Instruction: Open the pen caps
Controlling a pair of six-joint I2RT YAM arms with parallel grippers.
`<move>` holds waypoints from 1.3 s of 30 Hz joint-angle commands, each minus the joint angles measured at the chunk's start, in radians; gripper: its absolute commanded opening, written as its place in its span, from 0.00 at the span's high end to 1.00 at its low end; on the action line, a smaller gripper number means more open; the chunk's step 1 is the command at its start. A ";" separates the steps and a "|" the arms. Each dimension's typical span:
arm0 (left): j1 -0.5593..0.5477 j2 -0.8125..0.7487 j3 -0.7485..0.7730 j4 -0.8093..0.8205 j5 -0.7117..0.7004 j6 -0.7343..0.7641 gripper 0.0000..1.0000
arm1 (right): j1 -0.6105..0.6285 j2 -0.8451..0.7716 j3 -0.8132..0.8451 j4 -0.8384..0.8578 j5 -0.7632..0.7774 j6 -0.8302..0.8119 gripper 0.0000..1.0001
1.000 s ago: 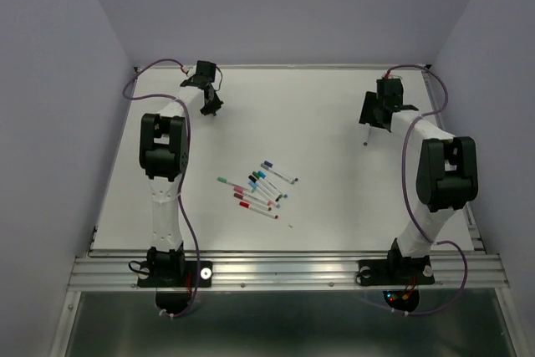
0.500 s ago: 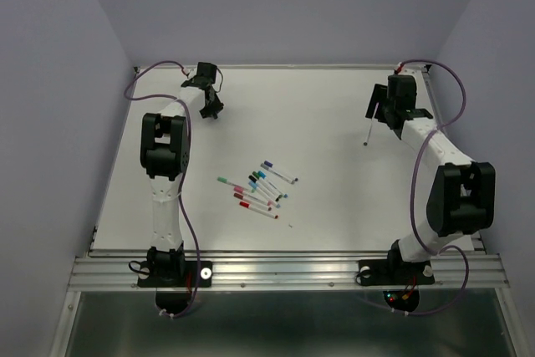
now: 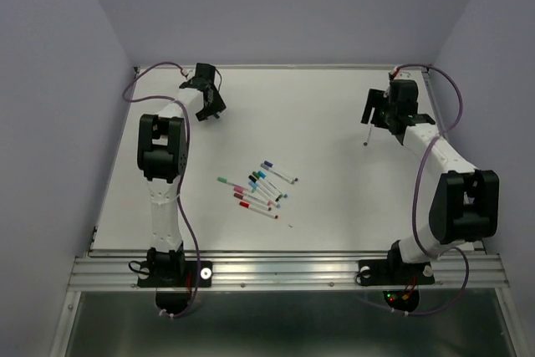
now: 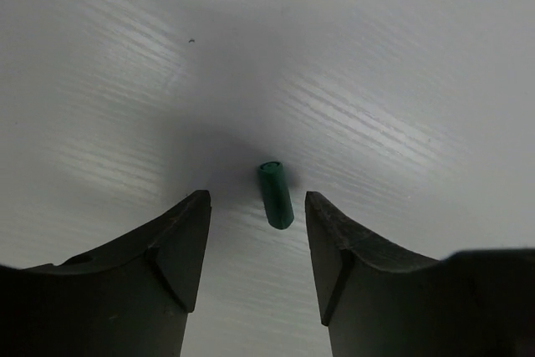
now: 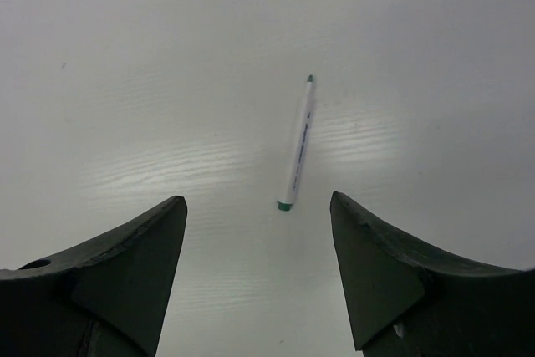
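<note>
The left gripper (image 4: 257,200) hangs open and empty over a loose green cap (image 4: 276,195), and the right gripper (image 5: 257,201) likewise over a bare-tipped pen (image 5: 298,144). The capped pens (image 3: 257,186) lie crowded together between the arms, so a grab there may well pinch two at once.

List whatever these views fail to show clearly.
Pile of pens, top view: too small to tell which are capped.
Print on the lone pen, right wrist view: blurred, unreadable.
Green cap, top view: too small to spot beside the left tool.

White table (image 3: 334,198) carries clustered pens (image 3: 257,188), a green cap (image 4: 275,195), a lone pen (image 5: 298,143).
</note>
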 commanded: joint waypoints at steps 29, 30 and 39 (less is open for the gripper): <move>-0.024 -0.909 -0.672 0.272 0.057 0.034 0.01 | 0.634 0.247 0.106 -0.035 -0.191 -0.329 0.00; -0.023 -0.908 -0.672 0.272 0.052 0.034 0.01 | 0.634 0.262 0.111 -0.038 -0.176 -0.332 0.00; -0.024 -0.903 -0.672 0.281 0.081 0.036 0.01 | 0.646 0.319 0.152 -0.053 -0.030 -0.316 0.00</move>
